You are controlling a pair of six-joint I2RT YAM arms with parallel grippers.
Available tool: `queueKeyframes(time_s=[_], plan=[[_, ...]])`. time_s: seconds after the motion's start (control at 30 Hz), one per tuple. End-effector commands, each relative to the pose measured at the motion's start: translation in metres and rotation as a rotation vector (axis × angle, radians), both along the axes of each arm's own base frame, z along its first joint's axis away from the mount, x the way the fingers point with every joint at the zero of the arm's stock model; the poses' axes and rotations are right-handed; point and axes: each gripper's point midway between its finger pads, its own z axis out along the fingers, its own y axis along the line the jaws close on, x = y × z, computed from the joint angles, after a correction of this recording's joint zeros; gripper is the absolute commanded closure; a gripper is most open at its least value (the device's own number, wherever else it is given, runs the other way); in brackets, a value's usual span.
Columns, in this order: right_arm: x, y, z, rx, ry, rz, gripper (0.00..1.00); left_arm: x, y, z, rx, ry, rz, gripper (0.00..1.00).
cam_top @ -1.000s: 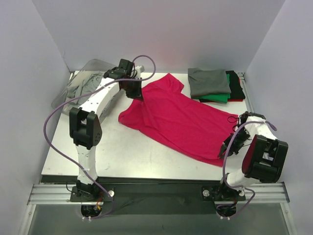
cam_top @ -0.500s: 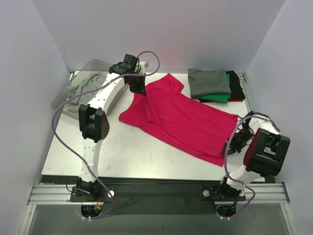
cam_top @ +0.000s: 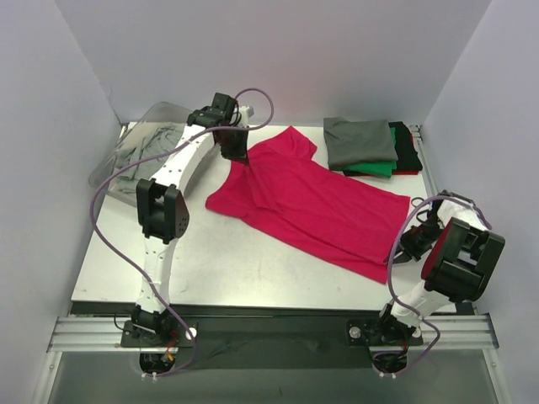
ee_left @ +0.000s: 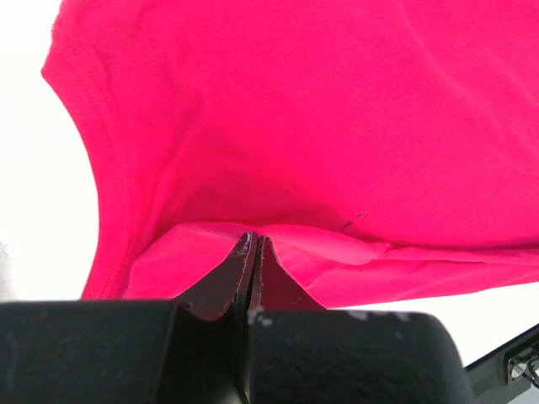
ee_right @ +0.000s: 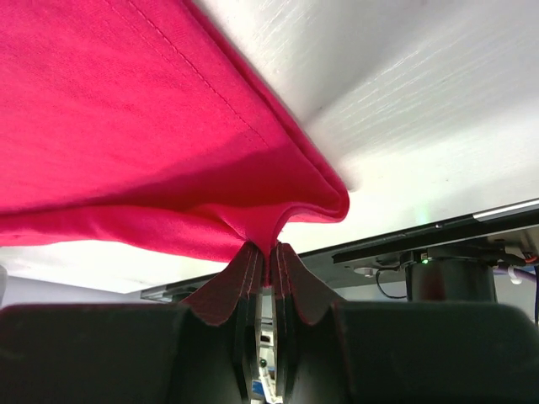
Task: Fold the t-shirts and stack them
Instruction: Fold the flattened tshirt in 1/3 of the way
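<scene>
- The magenta-red t-shirt [cam_top: 312, 198] lies spread slantwise across the middle of the table [cam_top: 210, 269], mostly flat, with a raised crease near its left side.
- The left gripper [cam_top: 240, 160] is clenched on the shirt's far-left edge.
- The right gripper [cam_top: 402, 251] pinches its near-right stitched hem.
- A stack of folded t-shirts [cam_top: 366, 145], grey on top, sits at the far-right corner.

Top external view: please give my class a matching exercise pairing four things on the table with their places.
Things:
1. magenta t-shirt
2. dark grey t-shirt
3. green t-shirt
4. clear bin

Places:
A. far-left corner
B. folded, on top, far right
C. spread out in the middle
D. folded, second from the top, far right

Pairs: 1-C, 2-B, 3-D, 4-A
</scene>
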Motion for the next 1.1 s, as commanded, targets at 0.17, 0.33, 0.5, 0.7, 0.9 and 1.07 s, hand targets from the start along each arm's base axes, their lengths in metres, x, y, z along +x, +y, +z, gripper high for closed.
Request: queueKeyframes(time_s=[0.17, 0.33, 0.5, 0.7, 0.9, 1.07], plan=[[0.006, -0.007, 0.009, 0.016, 0.008, -0.015, 1.00, 0.015, 0.007, 0.051, -0.079, -0.113, 0.034, 1.00], [0.014, -0.012, 0.009, 0.012, 0.002, -0.016, 1.00, 0.020, 0.001, 0.044, -0.099, -0.097, 0.031, 1.00], [0.023, -0.017, 0.008, 0.014, 0.004, -0.018, 1.00, 0.026, -0.004, 0.038, -0.111, -0.091, 0.026, 1.00], [0.028, -0.022, 0.003, 0.011, 0.019, -0.014, 1.00, 0.033, -0.008, 0.032, -0.123, -0.100, 0.019, 1.00], [0.031, -0.024, 0.000, 0.007, 0.026, -0.009, 1.00, 0.037, -0.016, 0.026, -0.139, -0.104, -0.001, 1.00], [0.036, -0.027, 0.001, 0.001, 0.017, -0.013, 1.00, 0.042, -0.022, 0.023, -0.152, -0.117, -0.014, 1.00]])
